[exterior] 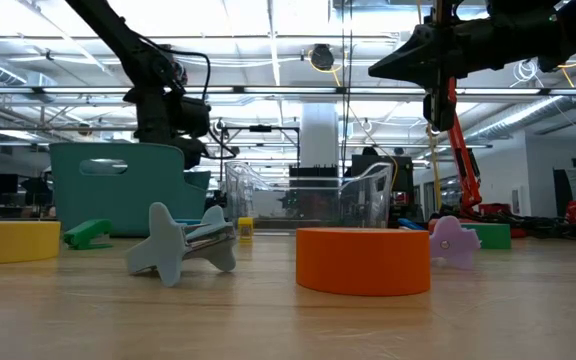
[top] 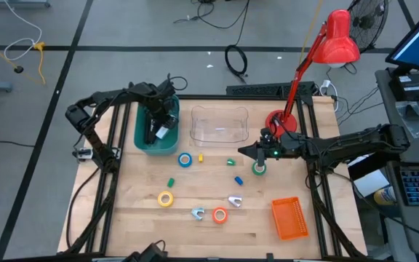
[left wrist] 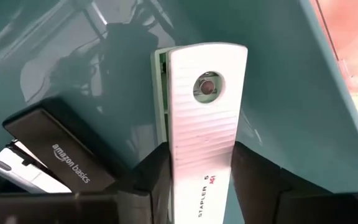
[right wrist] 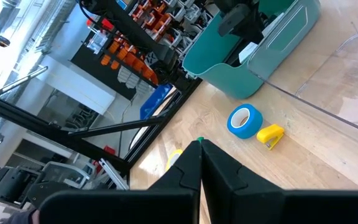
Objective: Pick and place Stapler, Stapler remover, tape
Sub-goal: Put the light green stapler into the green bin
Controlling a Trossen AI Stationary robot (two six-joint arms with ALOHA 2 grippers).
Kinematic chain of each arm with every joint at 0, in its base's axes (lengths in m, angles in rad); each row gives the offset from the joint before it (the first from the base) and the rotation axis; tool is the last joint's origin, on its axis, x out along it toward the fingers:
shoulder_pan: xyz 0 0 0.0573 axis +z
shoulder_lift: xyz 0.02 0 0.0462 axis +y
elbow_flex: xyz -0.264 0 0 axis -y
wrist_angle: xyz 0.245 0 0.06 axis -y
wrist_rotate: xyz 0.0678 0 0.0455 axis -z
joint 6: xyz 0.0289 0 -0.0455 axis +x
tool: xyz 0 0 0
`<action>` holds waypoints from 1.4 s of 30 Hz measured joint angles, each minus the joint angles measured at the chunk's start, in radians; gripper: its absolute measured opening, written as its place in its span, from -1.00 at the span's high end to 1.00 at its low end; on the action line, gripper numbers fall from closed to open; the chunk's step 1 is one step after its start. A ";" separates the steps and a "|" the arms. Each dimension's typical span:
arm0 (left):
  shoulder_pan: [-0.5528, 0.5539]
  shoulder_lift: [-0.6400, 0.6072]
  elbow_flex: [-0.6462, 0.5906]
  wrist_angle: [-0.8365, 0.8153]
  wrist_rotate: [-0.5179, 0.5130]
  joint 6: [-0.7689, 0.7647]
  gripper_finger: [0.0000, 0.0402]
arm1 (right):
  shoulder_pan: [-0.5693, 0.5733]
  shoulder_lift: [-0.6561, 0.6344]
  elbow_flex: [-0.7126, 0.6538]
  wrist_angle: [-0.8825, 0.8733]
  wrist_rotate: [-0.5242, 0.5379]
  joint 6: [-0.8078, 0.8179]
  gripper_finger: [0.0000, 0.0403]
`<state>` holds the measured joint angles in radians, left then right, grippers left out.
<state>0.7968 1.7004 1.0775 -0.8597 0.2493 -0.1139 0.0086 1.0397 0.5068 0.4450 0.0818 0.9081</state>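
Note:
My left gripper (top: 158, 128) reaches down into the teal bin (top: 141, 140) and is shut on a white stapler (left wrist: 202, 99). A black stapler (left wrist: 61, 155) and another stapler (left wrist: 11, 171) lie in the bin beside it. My right gripper (top: 242, 151) is shut and empty, high above the table near the green tape roll (top: 259, 169); its fingers (right wrist: 199, 149) point toward the bin. The blue roll (top: 185, 159), yellow roll (top: 166, 198) and orange roll (top: 220, 215) lie flat on the table. Two staple removers (top: 198, 212) (top: 235, 200) lie near the orange roll. My left gripper pinches the white stapler between its two fingers, one on each long side (left wrist: 166, 163), at the stapler's near end. The fingers lie along the stapler, which points away from them into the bin. Whether its far end rests on the bin, I cannot tell.
A clear plastic container (top: 219, 124) stands right of the bin. Small coloured staplers (top: 201, 156) (top: 230, 161) (top: 237, 180) (top: 171, 182) lie scattered mid-table. An orange basket (top: 289, 218) sits at the near right. A red desk lamp (top: 339, 38) stands at the far right.

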 joint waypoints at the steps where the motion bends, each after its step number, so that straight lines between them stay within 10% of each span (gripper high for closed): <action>1: -0.001 0.000 0.000 0.000 0.000 -0.001 0.31 | 0.000 0.000 0.000 0.000 0.000 0.000 1.00; 14: -0.003 0.000 0.000 -0.002 -0.019 -0.047 0.30 | 0.000 0.000 0.000 0.000 0.000 0.000 1.00; 42: -0.175 -0.090 -0.001 -0.065 -0.418 -0.177 0.30 | -0.003 0.000 0.000 0.000 0.001 -0.003 1.00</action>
<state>0.6219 1.6108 1.0767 -0.9249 -0.1688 -0.2909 0.0059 1.0397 0.5068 0.4446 0.0830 0.9047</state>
